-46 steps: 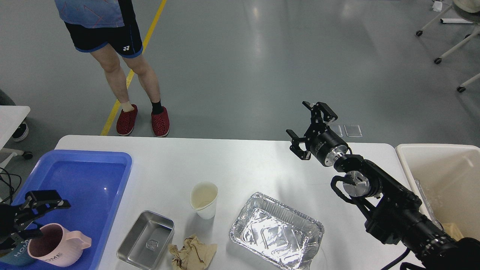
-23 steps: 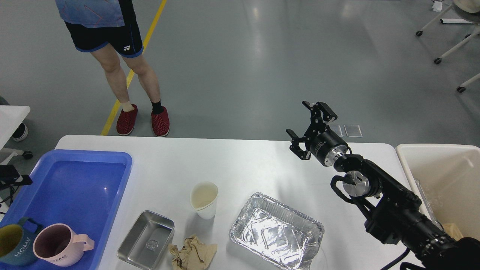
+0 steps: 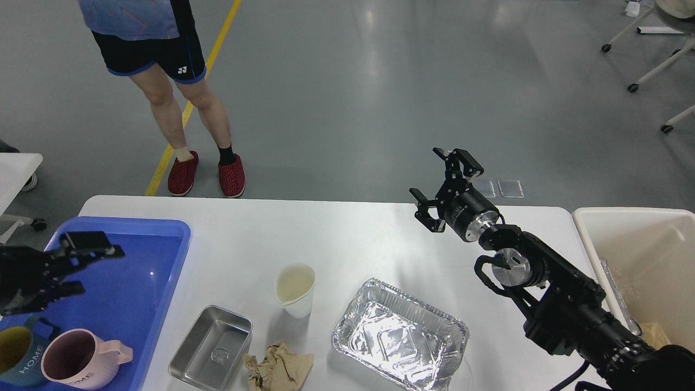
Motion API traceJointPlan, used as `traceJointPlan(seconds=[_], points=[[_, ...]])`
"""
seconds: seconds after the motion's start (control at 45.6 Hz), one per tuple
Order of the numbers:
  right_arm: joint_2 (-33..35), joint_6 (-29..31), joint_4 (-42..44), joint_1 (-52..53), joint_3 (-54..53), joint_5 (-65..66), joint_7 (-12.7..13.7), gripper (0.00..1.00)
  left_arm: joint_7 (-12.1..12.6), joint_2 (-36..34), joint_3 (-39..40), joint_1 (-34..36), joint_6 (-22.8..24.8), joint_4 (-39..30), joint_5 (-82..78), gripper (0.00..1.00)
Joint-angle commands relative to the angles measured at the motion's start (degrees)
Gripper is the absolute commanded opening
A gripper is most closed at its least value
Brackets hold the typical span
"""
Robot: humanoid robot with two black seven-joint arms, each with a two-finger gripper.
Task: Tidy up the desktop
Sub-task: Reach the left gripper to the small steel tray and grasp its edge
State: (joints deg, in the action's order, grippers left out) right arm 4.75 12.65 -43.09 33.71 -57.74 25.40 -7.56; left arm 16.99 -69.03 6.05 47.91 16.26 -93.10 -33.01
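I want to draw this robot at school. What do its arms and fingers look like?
Both arms are black. The right arm is made of chunky round segments, with shiny silver metal rings at two joints and a thin black cable looping beside one. Its right gripper has two black, angular fingers like little claws. The left gripper is black too, with flat, blocky fingers. Small white writing shows just behind the right gripper's fingers.

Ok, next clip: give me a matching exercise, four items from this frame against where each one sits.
Items:
1. pink mug
2. paper cup
3. crumpled paper
4. foil pan

Places:
A. on the desktop, between the steel tin and the foil pan
B. in the blue tray
C. near edge of the desktop, right of the steel tin
D. on the desktop, below the right claw

Pairs: 1-B, 2-A, 3-C, 4-D
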Motion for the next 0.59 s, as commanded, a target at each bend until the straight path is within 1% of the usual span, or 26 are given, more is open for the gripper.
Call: traceJointPlan(seconds=[0.0,0.088,0.241,0.373,0.57], points=[[0.0,0.0,-0.1,-0.4,0.0,0.0,0.0,1.0,0.5,7.9,-4.5,0.2,-1.9,3.3,-2.4,0.96],[0.0,0.0,-0.1,-0.4,0.0,0.0,0.0,1.0,0.5,12.9,-8.2,0.2,-3.2,6.5,-2.8,0.96],[0.1,0.0,-0.1,-0.7,0.0,0.0,0.0,1.0,0.4,18.7,-14.0,0.5,-4.7,12.3,-3.7,0.95],[0.1,0.0,-0.1,-1.4,0.0,0.0,0.0,1.0,0.3,23.4,-14.1,0.3,-4.7,15.5,-4.0,0.95],[0.6,0.2,-0.2,-2.8,0.0,0.0,0.0,1.0,0.3,26.3,-14.4,-0.2,-5.8,17.5,-4.0,0.94]])
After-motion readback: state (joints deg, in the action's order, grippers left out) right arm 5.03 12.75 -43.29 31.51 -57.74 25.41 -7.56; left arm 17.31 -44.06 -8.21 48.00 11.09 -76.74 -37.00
